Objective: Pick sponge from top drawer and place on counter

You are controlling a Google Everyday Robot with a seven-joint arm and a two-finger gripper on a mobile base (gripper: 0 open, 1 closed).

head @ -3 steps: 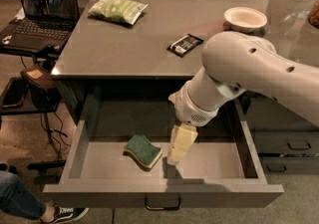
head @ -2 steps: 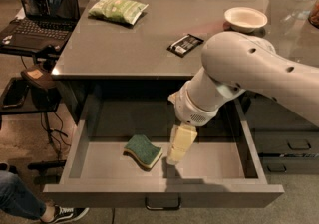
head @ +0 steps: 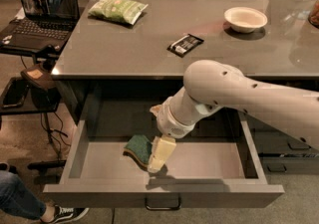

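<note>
The top drawer (head: 209, 194) is pulled wide open below the counter (head: 124, 44). The sponge (head: 136, 147), dark green on top with a pale yellow layer underneath, lies on the drawer floor left of centre. My gripper (head: 157, 161) reaches down into the drawer from the right and stands right against the sponge's right edge, covering part of it. My thick white arm (head: 239, 93) crosses over the right half of the drawer.
On the counter lie a light green snack bag (head: 117, 9), a black packet (head: 185, 45) and a white bowl (head: 245, 19). A laptop (head: 42, 4) sits on a side table at the left. A person's shoe (head: 65, 213) is at the bottom left. Darker drawers (head: 294, 153) are at the right.
My gripper has moved left along the drawer, from beside the sponge to right against it. The sponge has barely shifted.
</note>
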